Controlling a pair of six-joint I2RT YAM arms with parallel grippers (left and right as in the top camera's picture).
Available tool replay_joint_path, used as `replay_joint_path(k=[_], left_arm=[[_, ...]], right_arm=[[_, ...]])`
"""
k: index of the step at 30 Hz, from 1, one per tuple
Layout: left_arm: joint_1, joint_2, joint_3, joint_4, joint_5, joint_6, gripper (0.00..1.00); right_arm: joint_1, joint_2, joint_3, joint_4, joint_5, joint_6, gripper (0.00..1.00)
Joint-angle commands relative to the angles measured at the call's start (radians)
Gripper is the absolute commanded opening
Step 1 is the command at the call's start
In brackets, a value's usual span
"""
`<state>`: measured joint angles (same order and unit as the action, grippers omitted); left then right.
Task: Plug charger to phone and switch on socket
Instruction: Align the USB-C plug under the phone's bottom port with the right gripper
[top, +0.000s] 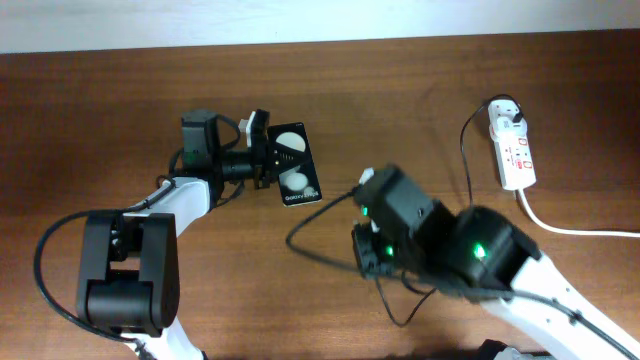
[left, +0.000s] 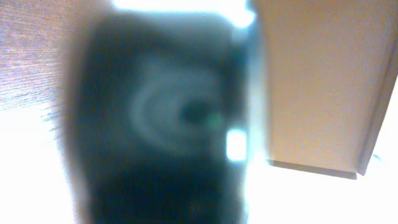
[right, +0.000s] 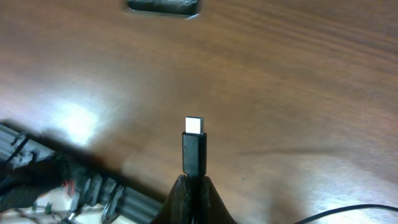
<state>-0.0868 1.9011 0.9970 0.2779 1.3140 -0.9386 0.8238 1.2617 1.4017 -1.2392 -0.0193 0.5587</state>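
**A:** Where does each thing stand now?

**B:** The left gripper (top: 262, 152) is clamped on one long side of the phone (top: 298, 166), with the two white patches facing up. The phone is lifted off the table (top: 100, 90). The right gripper (right: 193, 190) has its jaws closed on the charger (top: 463, 160), just behind the connector tip (right: 194, 126). The tip points toward the phone but is well apart from it. The white plug (top: 506, 113) seems to sit already in the socket (top: 515, 155), at the far right.

**A:** What can go wrong from here?

**B:** Mostly the alignment, I think. The tip must meet a very small port, and the left wrist view is only a dark blur, so it gives no help. If the tip arrives tilted or beside the port, it may push the phone and turn it in the jaws, or slide back between the fingers.

**A:** And the cable?

**B:** It lies in loose loops under the right arm. The arm could catch one and pull the tip aside — or tug the plug.
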Motion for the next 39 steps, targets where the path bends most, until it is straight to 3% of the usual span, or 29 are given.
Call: replay_joint_path(k=[1,3,6,13,18,22,39], left_arm=[[0.001,-0.003,0.014,0.085,0.032,-0.06,0.0],[-0.003,-0.003,0.014,0.267,0.033,-0.172,0.0],[-0.016,-0.003,0.014,0.394,0.032,-0.217,0.0],[-0.023,-0.003,0.014,0.394,0.033,-0.216,0.0],[-0.023,-0.003,0.014,0.395,0.057,-0.216,0.0],[-0.023,-0.003,0.014,0.395,0.062,-0.216,0.0],[-0.023,-0.003,0.014,0.395,0.06,-0.216,0.0]], right_arm=[[0.097,-0.032,-0.051,0.013,0.133,0.141,0.04],[0.143,-0.026,-0.111,0.133,0.137,0.142,0.04],[0.145,-0.025,-0.192,0.302,0.137,0.142,0.04],[0.143,0.097,-0.228,0.478,0.174,0.127,0.04],[0.067,0.161,-0.228,0.493,0.177,0.127,0.04],[0.0,0.165,-0.227,0.523,0.051,0.126,0.04],[0.006,0.217,-0.227,0.608,0.005,0.048,0.04]])
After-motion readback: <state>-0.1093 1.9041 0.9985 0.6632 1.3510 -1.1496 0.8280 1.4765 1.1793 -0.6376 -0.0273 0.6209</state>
